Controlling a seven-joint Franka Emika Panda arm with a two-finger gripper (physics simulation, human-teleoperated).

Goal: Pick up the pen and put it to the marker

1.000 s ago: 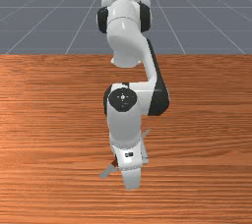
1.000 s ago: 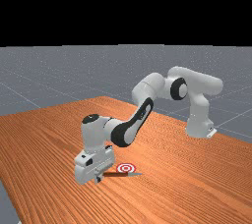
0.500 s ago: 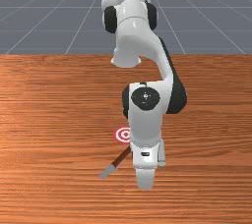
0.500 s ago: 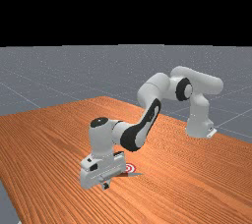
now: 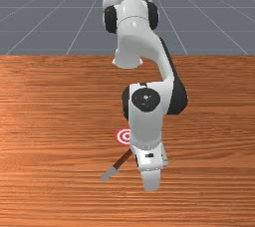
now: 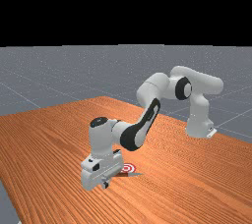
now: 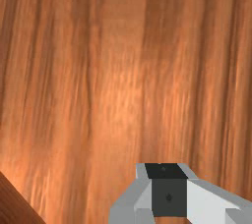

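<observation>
the pen (image 5: 121, 161) lies on the table (image 5: 60, 121) just beside the marker (image 5: 123, 136), its long axis slanting, blunt grey end toward the front view's lower left, pointed end toward the far view's right. the gripper (image 6: 105, 185) is closed tip to tip, holding nothing.

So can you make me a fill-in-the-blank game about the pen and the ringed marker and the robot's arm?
The marker has rings of red and ____.
The pen lies on a table made of ____.
In the front view, the arm leaves part of the marker showing on the front view's ____ side of the arm.
The pen has a brown part, and its end nearest the front view's left edge is ____.

Missing words: white; wood; left; grey
</observation>
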